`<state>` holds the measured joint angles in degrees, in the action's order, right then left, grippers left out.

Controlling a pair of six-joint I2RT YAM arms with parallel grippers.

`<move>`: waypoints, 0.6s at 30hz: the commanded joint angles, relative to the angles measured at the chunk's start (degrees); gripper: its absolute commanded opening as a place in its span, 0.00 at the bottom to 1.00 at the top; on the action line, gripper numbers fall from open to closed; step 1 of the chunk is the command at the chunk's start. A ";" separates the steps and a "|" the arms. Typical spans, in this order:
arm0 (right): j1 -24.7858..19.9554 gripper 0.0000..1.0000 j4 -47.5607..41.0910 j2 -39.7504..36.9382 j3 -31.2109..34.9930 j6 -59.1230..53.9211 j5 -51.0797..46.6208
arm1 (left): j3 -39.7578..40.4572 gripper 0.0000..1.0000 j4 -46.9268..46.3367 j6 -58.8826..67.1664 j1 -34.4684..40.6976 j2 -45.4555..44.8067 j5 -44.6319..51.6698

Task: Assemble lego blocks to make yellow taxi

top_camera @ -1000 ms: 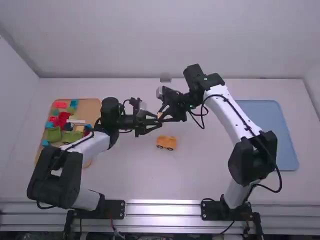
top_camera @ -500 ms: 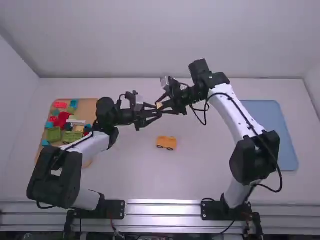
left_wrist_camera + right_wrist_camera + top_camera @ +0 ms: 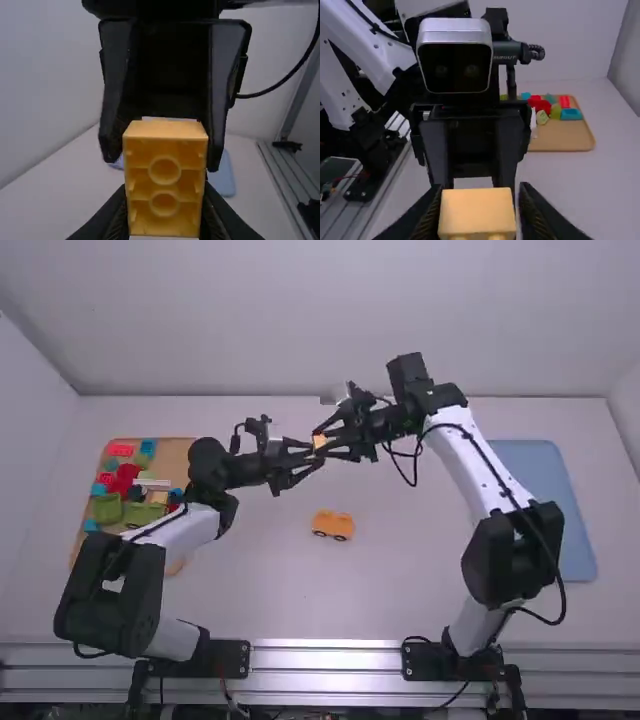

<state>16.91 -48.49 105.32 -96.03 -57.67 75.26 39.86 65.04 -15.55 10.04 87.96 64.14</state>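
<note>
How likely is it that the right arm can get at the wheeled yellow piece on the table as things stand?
Probably not: the right gripper is opening around the small yellow block, which the left gripper holds.

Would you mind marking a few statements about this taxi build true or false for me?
1. The left claw holds a yellow block. True.
2. The wheeled orange-yellow piece lies on its roof. False: it stands on its wheels on the white table.
3. Red blocks lie in the tan tray. True.
4. The blue tray is on the left arm's side. False: the blue tray is on the right arm's side.
5. The held block is off the table, where the two claws meet. True.
</note>
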 commanded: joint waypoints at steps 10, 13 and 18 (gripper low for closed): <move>0.31 0.51 2.05 -1.51 -1.53 2.12 2.97 | 1.07 0.12 4.28 -2.62 0.04 0.13 -1.53; -0.33 0.51 2.32 -1.51 -1.53 2.12 3.58 | 1.07 0.13 6.45 -3.10 0.04 0.13 -2.10; -0.37 0.39 3.37 -1.51 -1.51 2.36 4.83 | 1.07 0.13 7.74 -4.55 0.02 0.13 -2.27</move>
<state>16.84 -45.60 105.30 -96.03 -55.70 78.30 39.86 72.12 -18.92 10.02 87.96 61.93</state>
